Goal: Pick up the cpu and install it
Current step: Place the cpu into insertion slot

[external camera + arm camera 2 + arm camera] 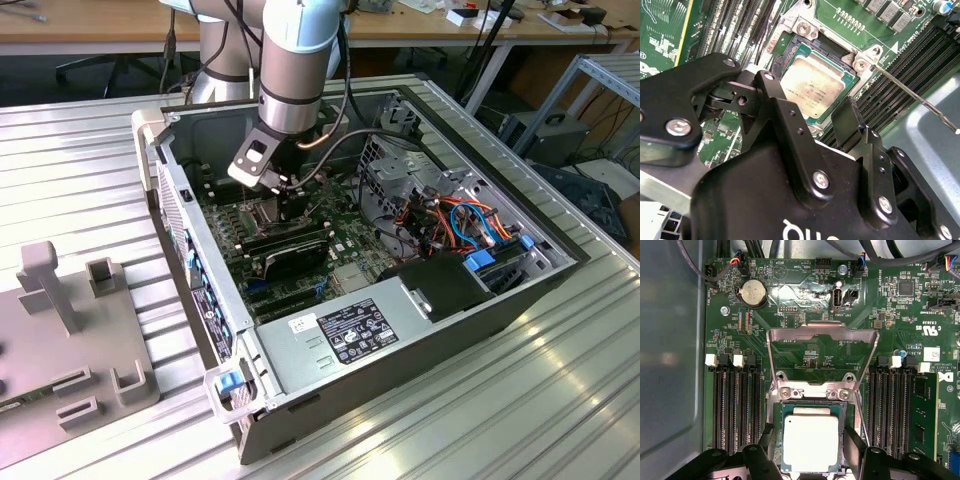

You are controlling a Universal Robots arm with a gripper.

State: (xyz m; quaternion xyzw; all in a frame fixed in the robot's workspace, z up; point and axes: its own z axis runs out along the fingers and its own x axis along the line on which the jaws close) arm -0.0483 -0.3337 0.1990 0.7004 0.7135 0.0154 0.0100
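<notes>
While claw (806, 94) hovers spread, cpu (810, 442) in socket (832, 51), frame (821, 330) open

In the second wrist view the black body of the gripper (805, 92) covers one corner and one edge of the cpu (812, 82). The thin lever rod (912, 97) ends just inside the picture's right edge. In the first wrist view the memory slots (737, 410) are cut off by the edge.

In the exterior view the arm (290, 70) is cut at the top and hides part of the motherboard (350, 250). The grey fixture (70, 340) on the tabletop (560, 400) is cut off at the exterior view's left. The print on the power supply (350, 335) label is too small to read.
</notes>
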